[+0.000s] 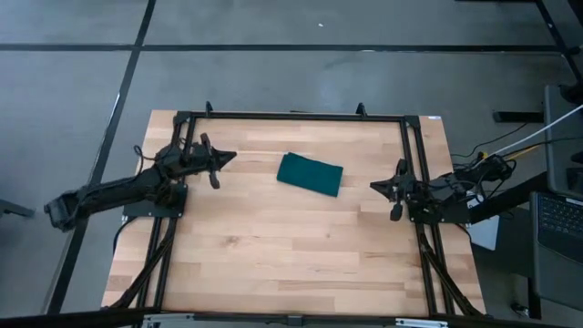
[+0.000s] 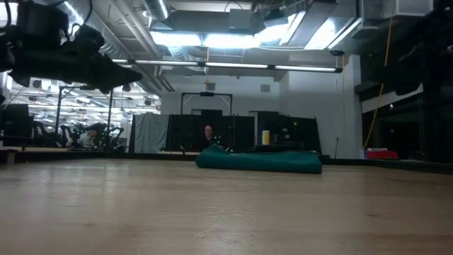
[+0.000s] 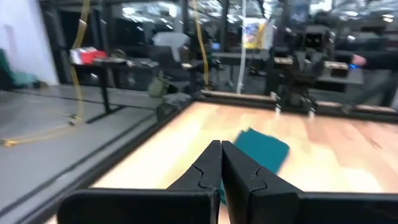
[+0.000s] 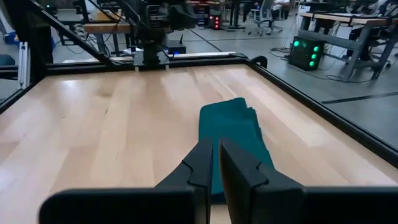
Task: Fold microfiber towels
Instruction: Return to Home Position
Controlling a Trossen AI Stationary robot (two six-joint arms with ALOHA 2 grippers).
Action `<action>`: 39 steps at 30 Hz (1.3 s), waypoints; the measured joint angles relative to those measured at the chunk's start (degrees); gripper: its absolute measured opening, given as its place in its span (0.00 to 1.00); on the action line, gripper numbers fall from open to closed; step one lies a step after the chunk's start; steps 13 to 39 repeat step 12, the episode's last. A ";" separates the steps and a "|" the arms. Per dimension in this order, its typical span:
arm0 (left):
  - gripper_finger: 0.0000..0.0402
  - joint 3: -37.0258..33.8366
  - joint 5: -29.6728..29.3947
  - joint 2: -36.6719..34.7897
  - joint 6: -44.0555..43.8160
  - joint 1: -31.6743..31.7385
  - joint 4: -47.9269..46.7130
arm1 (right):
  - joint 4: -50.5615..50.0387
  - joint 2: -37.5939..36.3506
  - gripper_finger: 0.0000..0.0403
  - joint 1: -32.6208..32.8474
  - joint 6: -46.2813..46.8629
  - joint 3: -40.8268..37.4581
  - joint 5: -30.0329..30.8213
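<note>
Microfiber towel (image 1: 310, 173) lies folded as a compact rectangle, mid-worktop (image 1: 273, 264). Left hand (image 1: 228, 157) and right hand (image 1: 375, 186) flank it, well apart, both closed and empty. Judged: folding complete, arms clear.

No text, label, brand or number can be read in any view. The towel (image 1: 310, 173) is plain, with no print showing. The yellow-and-white sign (image 3: 251, 32) in the room past the table is too blurred to read. The box with green lights (image 4: 303, 53) on the floor shows lit dots only, no legible marking. The yellow container (image 2: 265, 137) far back in the low view is too small to read.
</note>
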 joint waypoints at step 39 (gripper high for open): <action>0.00 0.00 -24.16 -2.87 3.03 -21.26 -6.54 | -1.01 0.02 0.02 4.88 -0.82 -0.26 6.98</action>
